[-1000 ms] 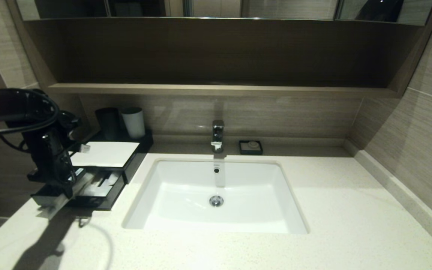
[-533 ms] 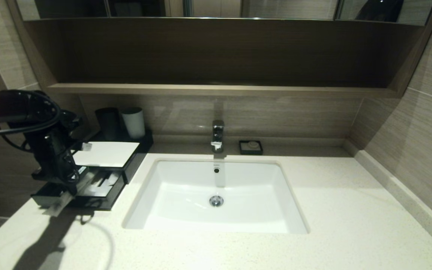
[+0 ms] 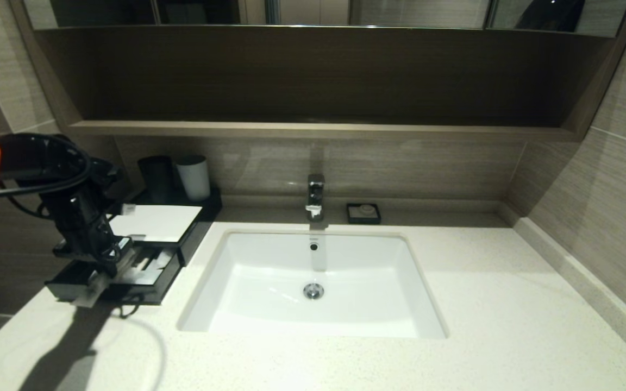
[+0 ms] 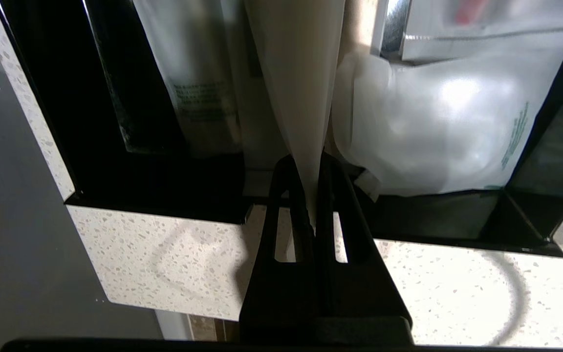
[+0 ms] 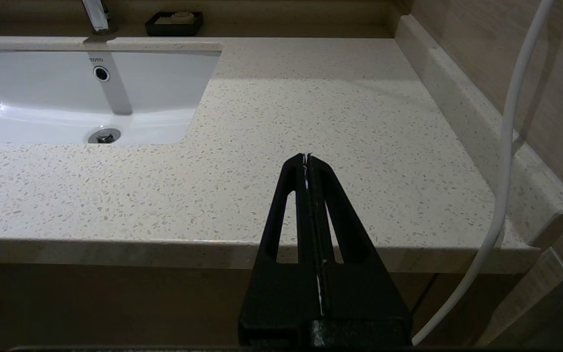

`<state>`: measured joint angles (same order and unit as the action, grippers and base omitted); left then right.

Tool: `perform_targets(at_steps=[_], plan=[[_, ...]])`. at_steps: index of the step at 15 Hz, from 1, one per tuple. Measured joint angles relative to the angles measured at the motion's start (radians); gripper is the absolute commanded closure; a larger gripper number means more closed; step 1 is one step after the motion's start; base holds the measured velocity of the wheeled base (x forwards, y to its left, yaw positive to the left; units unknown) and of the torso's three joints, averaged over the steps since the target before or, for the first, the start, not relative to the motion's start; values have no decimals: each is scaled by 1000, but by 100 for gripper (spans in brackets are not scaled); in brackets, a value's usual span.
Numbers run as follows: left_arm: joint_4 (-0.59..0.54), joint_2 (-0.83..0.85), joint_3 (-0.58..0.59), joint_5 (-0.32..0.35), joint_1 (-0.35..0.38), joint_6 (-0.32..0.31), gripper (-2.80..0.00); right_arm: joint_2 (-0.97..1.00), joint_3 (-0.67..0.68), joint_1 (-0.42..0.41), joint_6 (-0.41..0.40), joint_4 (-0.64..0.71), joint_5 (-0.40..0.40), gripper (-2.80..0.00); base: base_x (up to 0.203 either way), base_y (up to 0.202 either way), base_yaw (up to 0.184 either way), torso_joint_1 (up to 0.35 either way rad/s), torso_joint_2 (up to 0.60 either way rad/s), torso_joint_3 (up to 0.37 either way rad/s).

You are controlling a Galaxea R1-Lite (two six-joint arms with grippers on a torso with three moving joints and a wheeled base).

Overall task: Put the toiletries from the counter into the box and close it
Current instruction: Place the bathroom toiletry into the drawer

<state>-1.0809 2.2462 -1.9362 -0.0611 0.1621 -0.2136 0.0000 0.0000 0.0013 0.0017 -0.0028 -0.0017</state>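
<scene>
Speckled off-white counter (image 3: 454, 304) and a white sink (image 3: 269, 320) fill a dim hotel bathroom, where the box (image 3: 155, 224) sits at the left of the head view with its drawer (image 3: 144, 282) pulled out. Above the drawer, the left gripper (image 4: 312, 193) is pinched tight on the end of a slim whitish packet (image 4: 296, 73), which hangs over the drawer's front edge and points inward. At least three more toiletries lie inside: a printed packet (image 4: 198, 93), a puffy clear pouch (image 4: 438, 132) with teal-green marks and a packet with a red mark. The right gripper (image 5: 307, 159), fingers together and holding nothing, waits over the counter's front edge, right of the sink.

Such a packet looks light, limp and slick; a pinch at its flat sealed end is likely the surest hold, while the middle would probably buckle or slide.

Compared with a second ago, the left gripper has shifted slightly toward the right of the head view, and less of the packet overhangs the front lip.
</scene>
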Motion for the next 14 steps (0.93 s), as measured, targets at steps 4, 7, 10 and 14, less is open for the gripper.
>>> perform_targets(at_steps=[4,7,10,14], plan=[[30,10,0,-1,0,5,0,0,0,0,0,0,0,0,0,0,0,0,0,0],[53,18,0,0,0,9,0,0,0,0,0,0,0,0,0,0,0,0,0,0],[83,25,0,-1,0,14,0,0,0,0,0,0,0,0,0,0,0,0,0,0],[103,28,-1,0,0,16,0,0,0,0,0,0,0,0,0,0,0,0,0,0]])
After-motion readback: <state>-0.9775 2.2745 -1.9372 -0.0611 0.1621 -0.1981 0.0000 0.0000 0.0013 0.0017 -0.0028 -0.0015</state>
